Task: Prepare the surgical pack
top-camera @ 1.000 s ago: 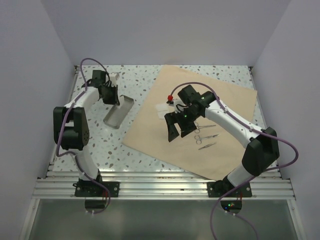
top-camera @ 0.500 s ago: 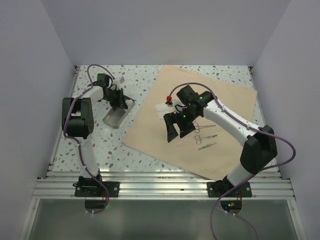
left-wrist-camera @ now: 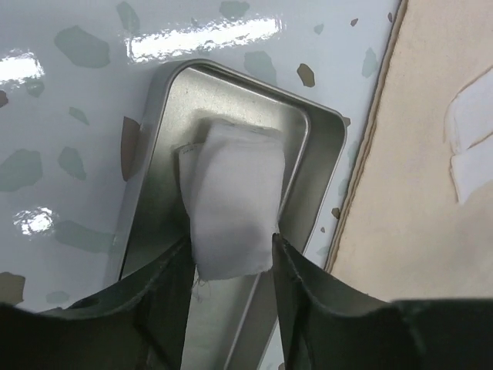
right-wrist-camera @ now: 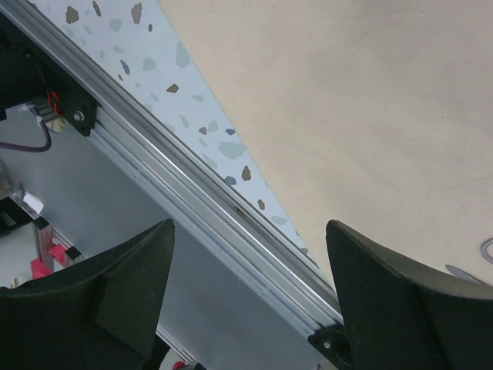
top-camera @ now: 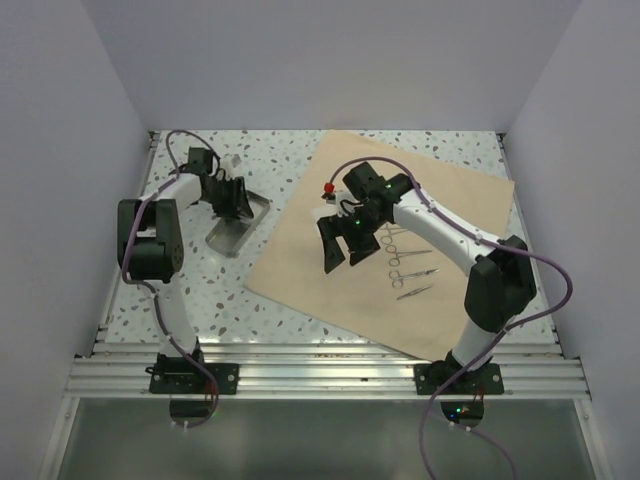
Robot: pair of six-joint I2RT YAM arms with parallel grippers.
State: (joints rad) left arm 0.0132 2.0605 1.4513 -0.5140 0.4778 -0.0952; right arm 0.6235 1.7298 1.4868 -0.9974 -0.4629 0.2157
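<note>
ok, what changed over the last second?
Left hand moved from beyond the tray down into it and is spreading around the gauze square; release unclear. Right hand, open and empty, drifted left over the wrap sheet. Tray and instruments stayed put.

Walls (top-camera: 330, 60): plain, pale grey-lavender.
Worktop (top-camera: 200, 290): white speckled terrazzo, glossy under overhead light.
Front edge: aluminium rail (top-camera: 320, 375).

Speckled table (top-camera: 200, 290) — tan wrap (top-camera: 300, 265), metal tray (top-camera: 228, 240)

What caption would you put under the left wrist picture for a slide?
White gauze between the left fingers, over the metal tray, tan sheet alongside.
</note>
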